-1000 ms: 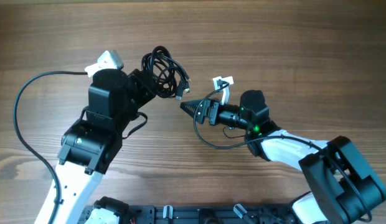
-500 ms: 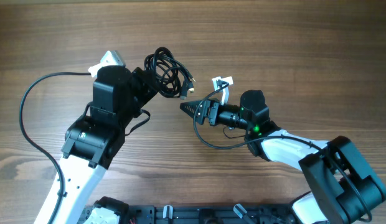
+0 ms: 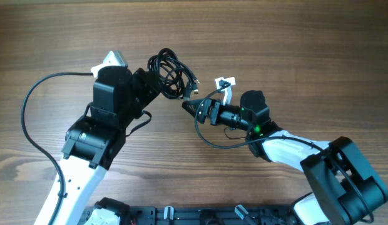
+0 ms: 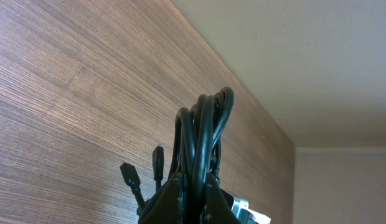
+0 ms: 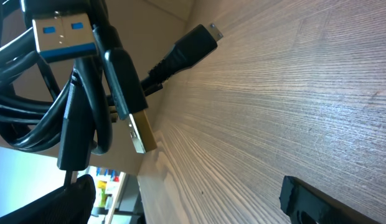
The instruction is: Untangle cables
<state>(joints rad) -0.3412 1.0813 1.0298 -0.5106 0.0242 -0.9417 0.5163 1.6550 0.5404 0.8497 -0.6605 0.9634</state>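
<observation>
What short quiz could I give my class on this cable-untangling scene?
1. True or false: the left pincer is shut on the cables.
2. The right pincer is: A) open, holding nothing; B) shut on a plug; C) out of view.
3. Fill in: in the right wrist view, the USB plug at top left has a ____ insert.
Key: 1 true; 2 A; 3 blue.
</observation>
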